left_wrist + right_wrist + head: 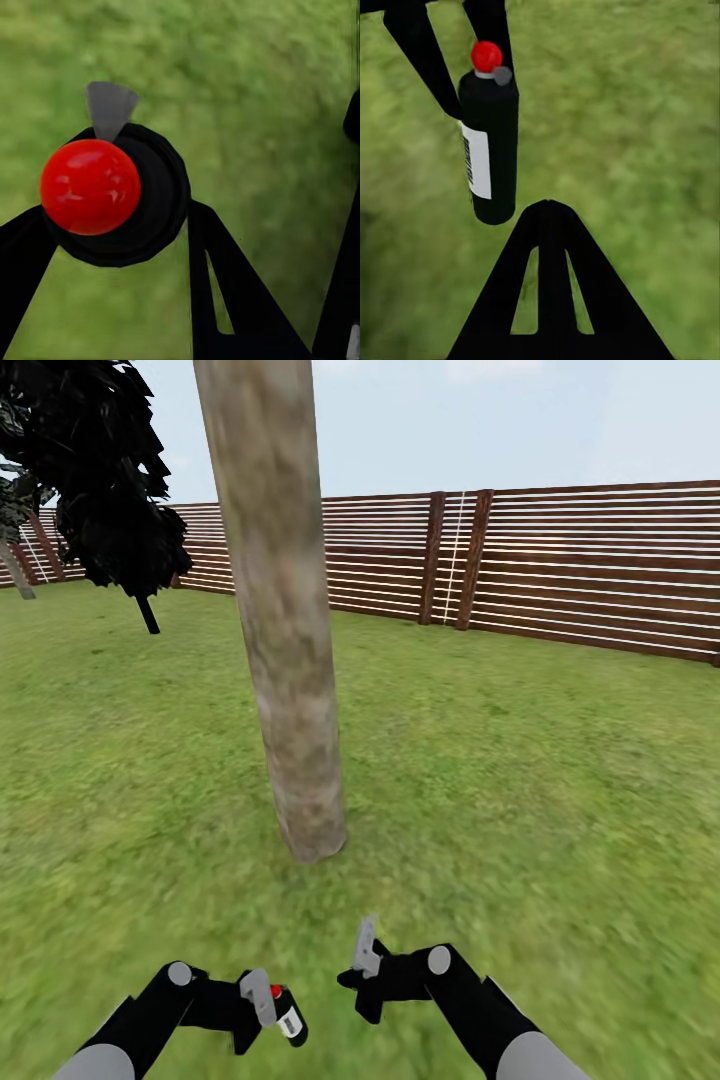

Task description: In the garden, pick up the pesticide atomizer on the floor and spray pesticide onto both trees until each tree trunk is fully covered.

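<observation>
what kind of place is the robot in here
A simulated fenced garden, it seems: a grass lawn ringed by a reddish-brown slatted wooden fence, with a bare tree trunk rising under open sky.

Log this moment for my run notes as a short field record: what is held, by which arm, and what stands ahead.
held item: pesticide atomizer, black can, red cap, white label
holder: left gripper, fingers closed around the can
right gripper: carries nothing, state unclear
target ahead: tree trunk, grey-tan, bare, rooted in the grass in front of both arms
spray: none visible on the trunk
backdrop: reddish-brown slat fence; dark-leaved tree at far left
</observation>
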Robot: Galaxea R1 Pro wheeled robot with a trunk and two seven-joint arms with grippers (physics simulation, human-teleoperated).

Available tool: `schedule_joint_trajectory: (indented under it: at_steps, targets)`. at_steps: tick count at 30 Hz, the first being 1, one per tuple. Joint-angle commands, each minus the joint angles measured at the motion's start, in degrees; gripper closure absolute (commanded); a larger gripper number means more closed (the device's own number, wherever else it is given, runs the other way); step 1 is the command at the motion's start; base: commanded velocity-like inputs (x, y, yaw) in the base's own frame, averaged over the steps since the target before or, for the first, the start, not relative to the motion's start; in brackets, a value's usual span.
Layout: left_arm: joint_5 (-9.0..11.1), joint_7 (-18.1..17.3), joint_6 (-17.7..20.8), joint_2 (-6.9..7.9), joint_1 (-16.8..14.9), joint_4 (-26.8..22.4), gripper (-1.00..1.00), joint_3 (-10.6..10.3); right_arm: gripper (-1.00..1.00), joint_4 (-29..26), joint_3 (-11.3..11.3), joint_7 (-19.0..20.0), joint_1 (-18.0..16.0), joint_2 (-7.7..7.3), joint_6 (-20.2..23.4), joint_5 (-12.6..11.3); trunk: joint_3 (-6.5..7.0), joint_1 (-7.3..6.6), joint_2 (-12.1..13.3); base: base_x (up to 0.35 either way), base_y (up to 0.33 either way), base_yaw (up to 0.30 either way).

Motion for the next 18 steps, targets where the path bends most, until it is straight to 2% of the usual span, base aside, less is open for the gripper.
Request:
schedule_joint_trajectory:
  at_steps: [1, 5, 11, 13, 15, 18]
  targets:
    - [-0.61, -0.21, -0.59, -0.38, -0.03, -0.03, 1.00, 0.37, 1.00, -0.04, -0.05, 0.44, -0.03, 0.20, -0.51, 0.62, -0.05, -0.01, -0.02, 0.000, 0.000, 0.000]
    - [-0.62, -0.05, -0.66, -1.55, -0.03, -0.68, 1.00, 0.36, 1.00, -0.13, -0.05, 1.05, -0.03, 0.75, -0.49, 0.63, -0.05, -0.01, -0.02, 0.000, 0.000, 0.000]
    - [-0.55, -0.39, -0.92, -2.05, -0.03, -1.20, 1.00, 0.03, 1.00, -0.03, -0.05, 1.10, -0.03, 1.22, -0.51, 0.69, -0.05, -0.01, -0.02, 0.000, 0.000, 0.000]
    - [-0.53, -0.50, -1.02, -2.04, -0.03, -1.18, 1.00, -1.93, 1.00, 0.00, -0.05, 1.10, -0.03, 1.18, -0.51, 0.71, -0.05, -0.01, -0.02, 0.000, 0.000, 0.000]
    - [-0.47, -0.53, -1.08, -2.04, -0.04, -1.18, 1.00, -5.03, 1.00, 0.01, -0.05, 1.10, -0.03, 1.15, -0.54, 0.77, -0.05, -0.01, -0.02, 0.000, 0.000, 0.000]
    - [-0.36, -0.54, -1.17, -2.01, -0.10, -1.18, 1.00, -6.23, 1.00, 0.03, -0.05, 1.10, -0.03, 1.14, -0.55, 0.80, -0.05, -0.01, -0.02, 0.000, 0.000, 0.000]
